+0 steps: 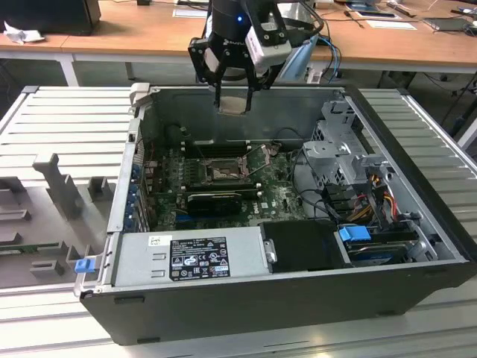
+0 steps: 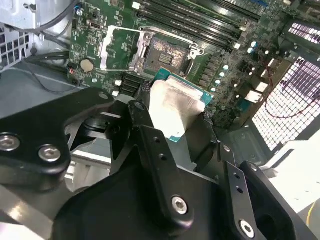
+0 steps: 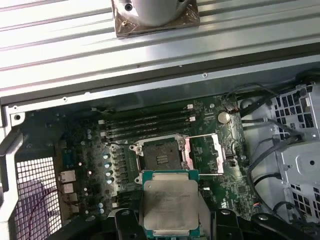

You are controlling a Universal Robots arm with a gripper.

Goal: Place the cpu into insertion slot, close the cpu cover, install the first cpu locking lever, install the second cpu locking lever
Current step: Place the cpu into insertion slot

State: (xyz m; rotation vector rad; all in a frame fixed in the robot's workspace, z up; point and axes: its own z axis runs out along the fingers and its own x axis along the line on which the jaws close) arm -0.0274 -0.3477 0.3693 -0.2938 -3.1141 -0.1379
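Gripper (image 1: 233, 99) around the cpu (image 3: 169, 202), well above the insertion slot (image 3: 159, 159)

**Arm** (image 1: 240, 9): black wrist housing with a small blue light (image 1: 239, 19) on its face. A pale grey camera box (image 1: 270, 41) is fixed to one side, and black cables (image 1: 313, 30) loop off beside it.

**Claw** (image 1: 234, 95): matte black, built of flat, angular links (image 2: 155, 165) with rounded ends, pivoted in pairs. Silver socket-head screws (image 2: 49, 153) sit in round recesses at the joints. Smaller plain holes dot the link faces. The fingers (image 1: 218, 93) are narrow, dark bars that run straight to the tips.
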